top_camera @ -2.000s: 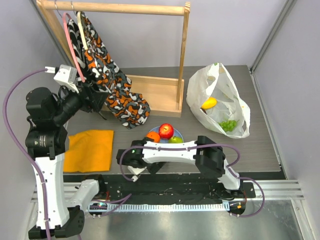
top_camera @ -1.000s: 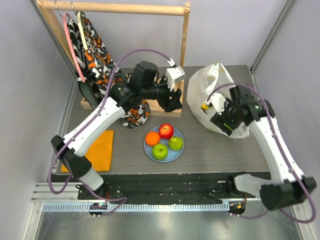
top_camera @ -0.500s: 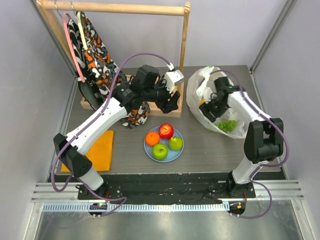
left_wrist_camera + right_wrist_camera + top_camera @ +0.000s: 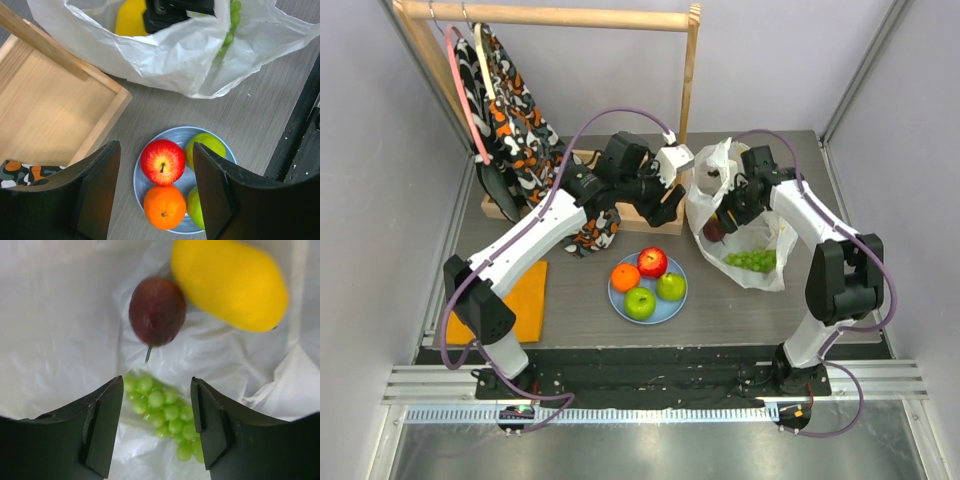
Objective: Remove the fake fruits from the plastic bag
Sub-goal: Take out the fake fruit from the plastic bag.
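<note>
Right end effector [image 4: 157, 435] sits inside the crinkly white translucent plastic bag [image 4: 60, 330], fingers spread, nothing between them. Right wrist view:
- Dark purple glossy plastic plum [image 4: 157, 310] with a short stem, dead ahead.
- Glossy yellow plastic mango [image 4: 230, 282] up and to the right of the plum, about touching it.
- Bunch of small green plastic grapes [image 4: 167, 417] just below the plum, between the fingertips.

All three lie on the bag's wrinkled inner film.

Top view: right end effector [image 4: 728, 213] is down in the open mouth of the bag [image 4: 705, 185]. The plum [image 4: 714, 230] shows at the bag's left side and the grapes [image 4: 752, 260] toward its near end. The bag lies on the grey worktop [image 4: 750, 310], right of the plate.

Left end effector [image 4: 155, 147] is spread and empty, hanging over the worktop between the bag and the flat wooden base of the clothes rack [image 4: 45, 115]. Below it is a round light-blue plate [image 4: 136, 182] carrying four fruits packed together:
- red plastic apple [image 4: 162, 161]
- plastic orange [image 4: 164, 214]
- green apple [image 4: 640, 302]
- second green fruit [image 4: 671, 286]; can't tell which kind

The plate is near the bag's edge, with a strip of worktop between them.

A folded orange cloth [image 4: 515, 300] lies at near left. A black, orange and white patterned garment [image 4: 525, 140] hangs from the rack on a pink hanger.
</note>
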